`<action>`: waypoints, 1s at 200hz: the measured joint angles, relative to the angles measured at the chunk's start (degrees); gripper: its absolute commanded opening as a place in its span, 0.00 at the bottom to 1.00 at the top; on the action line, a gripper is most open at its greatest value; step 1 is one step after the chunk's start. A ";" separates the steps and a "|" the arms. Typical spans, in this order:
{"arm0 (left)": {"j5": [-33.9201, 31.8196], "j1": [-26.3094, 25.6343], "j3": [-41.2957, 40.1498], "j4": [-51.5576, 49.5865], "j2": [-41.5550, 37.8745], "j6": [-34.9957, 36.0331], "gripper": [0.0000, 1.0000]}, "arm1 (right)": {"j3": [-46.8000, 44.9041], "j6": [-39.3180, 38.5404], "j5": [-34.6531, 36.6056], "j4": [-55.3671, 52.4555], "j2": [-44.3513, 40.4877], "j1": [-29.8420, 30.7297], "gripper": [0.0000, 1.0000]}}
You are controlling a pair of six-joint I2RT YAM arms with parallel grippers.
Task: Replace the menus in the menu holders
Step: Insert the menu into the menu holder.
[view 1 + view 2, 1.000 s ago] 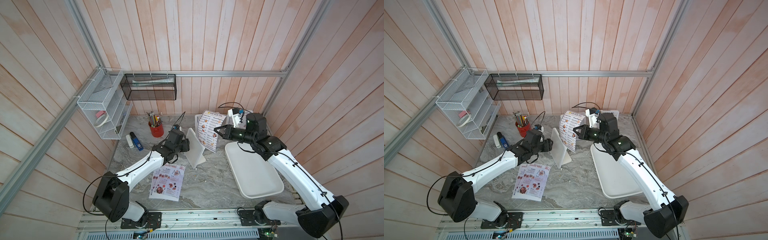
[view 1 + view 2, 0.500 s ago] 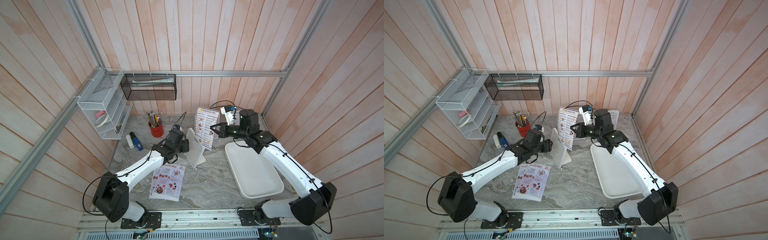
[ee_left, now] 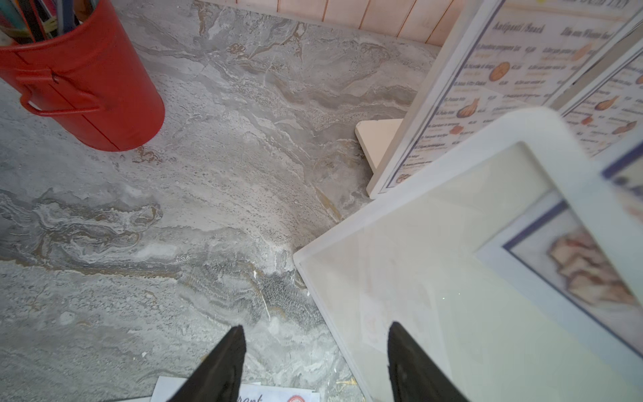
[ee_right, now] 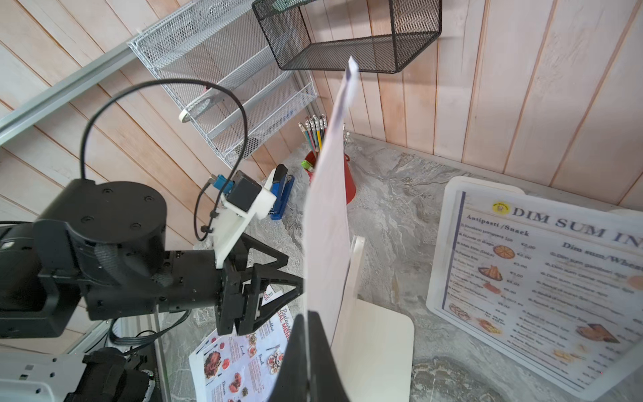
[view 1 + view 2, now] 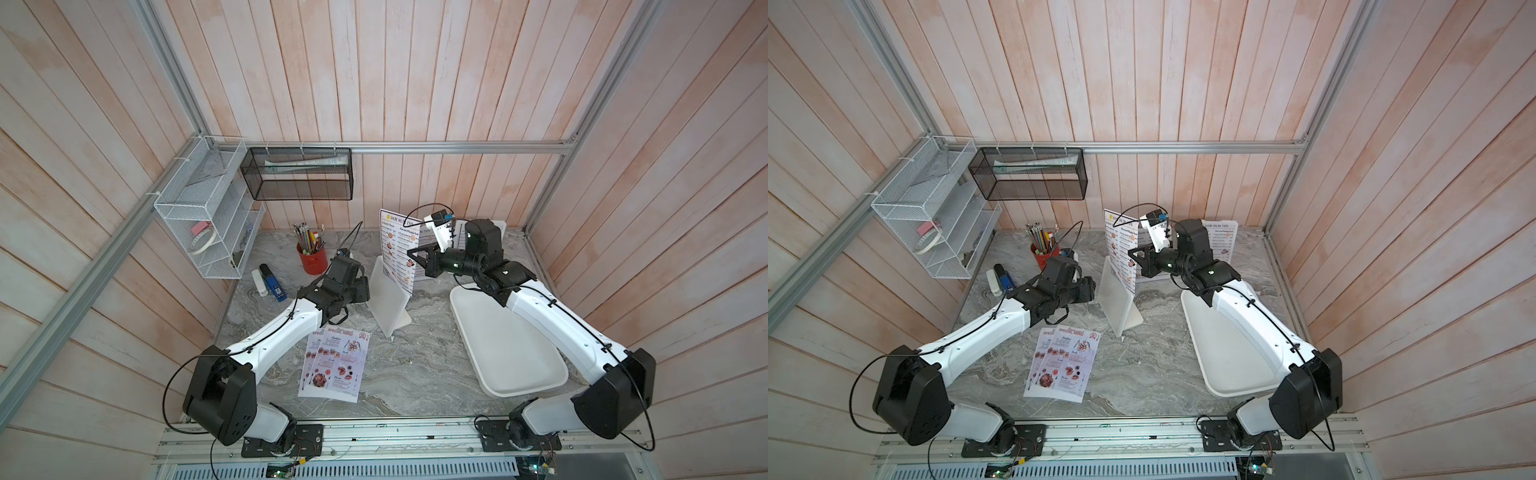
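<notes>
- Where the table meets the rail, two Special Menu sheets (image 5: 334,363) lie flat and overlapped, on the near side of the left gripper (image 3: 315,329) and partly under its arm.
- Left gripper: jaws apart, holding nothing. One fingertip is over bare table and the other over the clear front of the holder (image 3: 435,278), whose side edge falls between them. I cannot tell whether they touch.
- The holder stands on its foot between the two grippers in both top views.
- Right gripper (image 4: 308,318): clamped on the edge of a Dim Sum Inn sheet (image 4: 327,226), which stands upright just beside the holder's top edge. A corner shows through the clear front in the left wrist view. Whether it sits in the slot cannot be told.
- A tray (image 5: 511,357) lies flat under the right arm, on the near side of that gripper.
- Beyond the right gripper, by the back wall, two filled holders (image 3: 487,87) show Dim Sum Inn pages.
- A cup (image 5: 311,262) of pencils stands beyond the left gripper.
</notes>
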 measured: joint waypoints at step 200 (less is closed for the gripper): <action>-0.59 0.37 0.07 -1.36 -2.34 0.02 0.67 | -13.00 -3.91 6.93 18.16 -4.44 2.45 0.00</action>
